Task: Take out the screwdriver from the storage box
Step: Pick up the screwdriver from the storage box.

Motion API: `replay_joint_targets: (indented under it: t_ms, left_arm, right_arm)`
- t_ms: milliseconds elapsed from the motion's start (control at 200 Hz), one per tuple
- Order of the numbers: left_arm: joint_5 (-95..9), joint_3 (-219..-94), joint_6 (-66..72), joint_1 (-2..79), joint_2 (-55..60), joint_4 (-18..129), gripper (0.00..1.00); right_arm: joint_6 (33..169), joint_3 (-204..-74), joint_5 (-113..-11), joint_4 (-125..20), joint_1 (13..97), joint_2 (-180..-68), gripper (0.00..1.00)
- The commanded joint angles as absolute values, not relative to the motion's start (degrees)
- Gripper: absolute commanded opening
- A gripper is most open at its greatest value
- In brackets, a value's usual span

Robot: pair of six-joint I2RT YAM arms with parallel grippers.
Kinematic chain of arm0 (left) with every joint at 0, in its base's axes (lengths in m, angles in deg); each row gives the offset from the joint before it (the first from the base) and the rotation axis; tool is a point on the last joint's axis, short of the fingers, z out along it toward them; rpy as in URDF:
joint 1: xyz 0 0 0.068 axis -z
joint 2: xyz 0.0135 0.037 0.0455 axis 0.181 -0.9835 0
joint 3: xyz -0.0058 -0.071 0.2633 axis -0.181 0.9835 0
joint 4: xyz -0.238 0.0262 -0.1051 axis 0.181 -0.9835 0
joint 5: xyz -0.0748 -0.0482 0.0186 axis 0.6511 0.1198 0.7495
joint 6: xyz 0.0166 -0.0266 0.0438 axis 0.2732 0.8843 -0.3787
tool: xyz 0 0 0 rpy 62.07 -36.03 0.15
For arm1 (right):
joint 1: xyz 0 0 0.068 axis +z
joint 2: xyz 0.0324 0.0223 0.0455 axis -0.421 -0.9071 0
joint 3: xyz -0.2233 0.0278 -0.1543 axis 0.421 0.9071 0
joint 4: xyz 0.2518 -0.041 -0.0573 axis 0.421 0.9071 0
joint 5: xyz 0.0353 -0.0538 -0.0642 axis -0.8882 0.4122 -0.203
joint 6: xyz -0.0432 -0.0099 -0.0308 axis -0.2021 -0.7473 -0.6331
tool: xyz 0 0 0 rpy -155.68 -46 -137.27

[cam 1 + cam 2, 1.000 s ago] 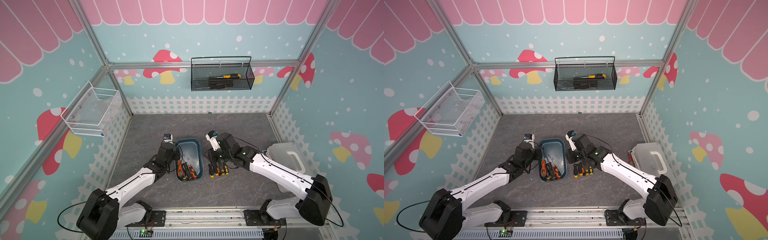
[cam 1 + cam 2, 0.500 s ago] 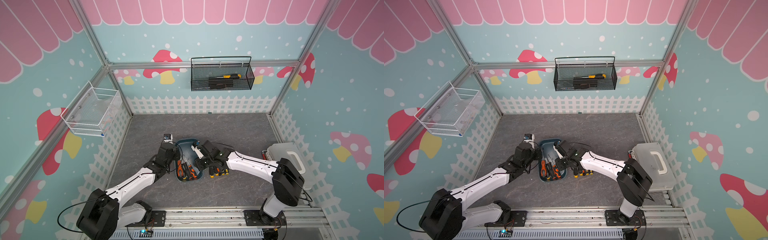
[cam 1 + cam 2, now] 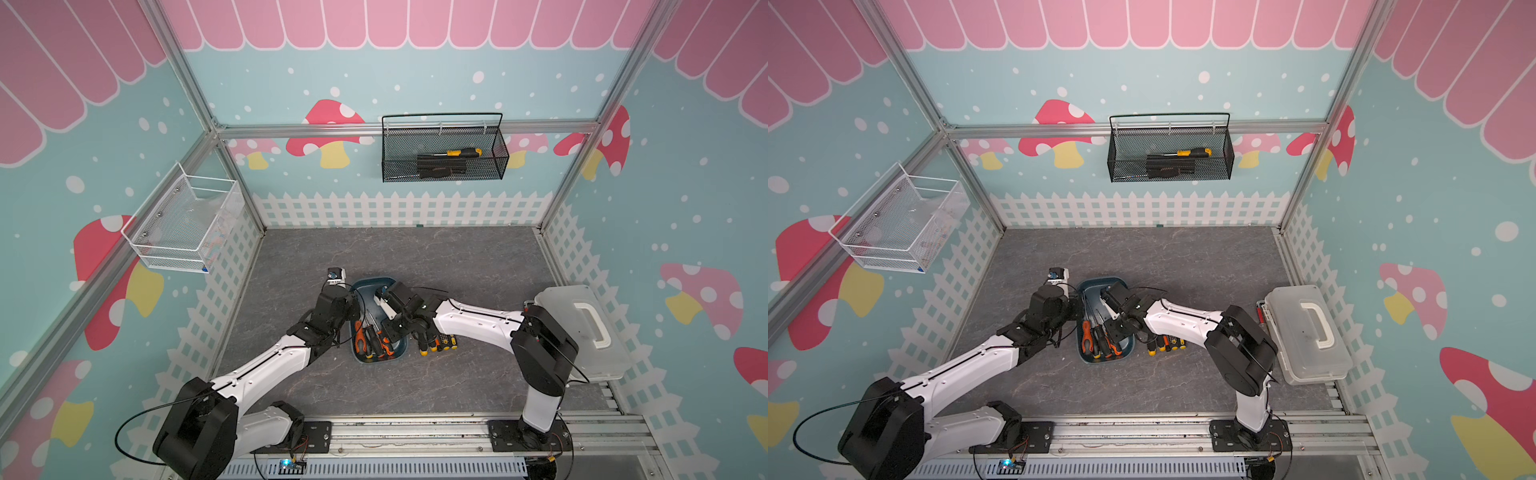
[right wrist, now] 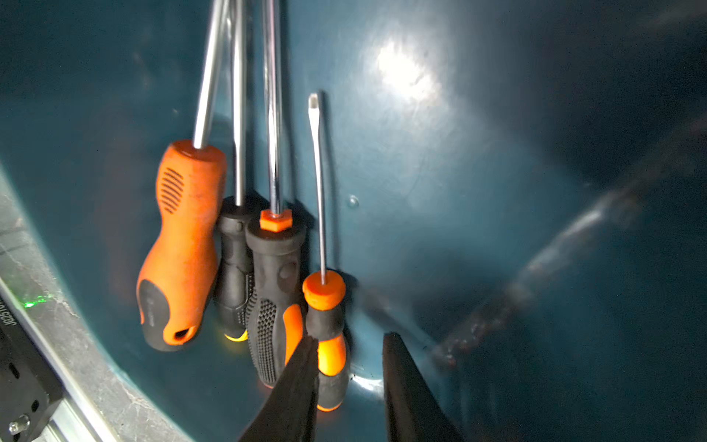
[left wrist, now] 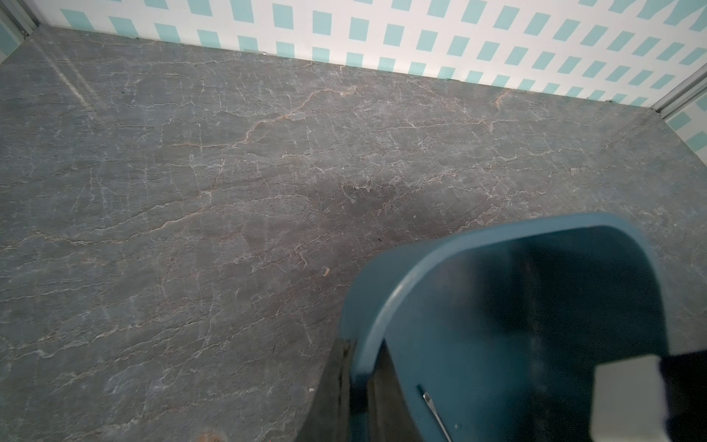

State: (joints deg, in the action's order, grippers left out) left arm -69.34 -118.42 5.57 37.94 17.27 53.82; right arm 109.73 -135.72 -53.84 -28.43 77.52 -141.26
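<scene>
We found the right claw [image 4: 352, 338] narrowly parted inside the storage box [image 4: 459, 191]. The small screwdriver [image 4: 324, 302] lay handle-first between its jaws, beside one finger, shaft pointing straight ahead. The left claw [image 5: 359, 371] pinched the box's rim.

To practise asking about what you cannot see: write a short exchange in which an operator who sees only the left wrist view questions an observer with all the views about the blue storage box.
Operator: I see only the storage box rim and one metal tip. What lies inside?
Observer: Four screwdrivers lie side by side with their handles together, as the right wrist view shows.
Operator: Where is the right pincer?
Observer: The right pincer is down inside the box and open. The handle of the smallest screwdriver sits between its fingers, not yet pinched.
</scene>
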Motion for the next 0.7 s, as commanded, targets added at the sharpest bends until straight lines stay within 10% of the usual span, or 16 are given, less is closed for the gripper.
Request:
replay_joint_targets:
  t_ms: [0,695]
  left_arm:
    - [-68.8,-120.4,5.4,37.9,17.6,54.4,0.00]
    - [-68.7,-119.0,6.0,37.9,18.5,55.2,0.00]
  right_arm:
    - [109.1,-137.4,-53.8,-27.5,77.9,-142.6,0.31]
    - [109.8,-140.5,-52.9,-25.0,78.2,-148.9,0.32]
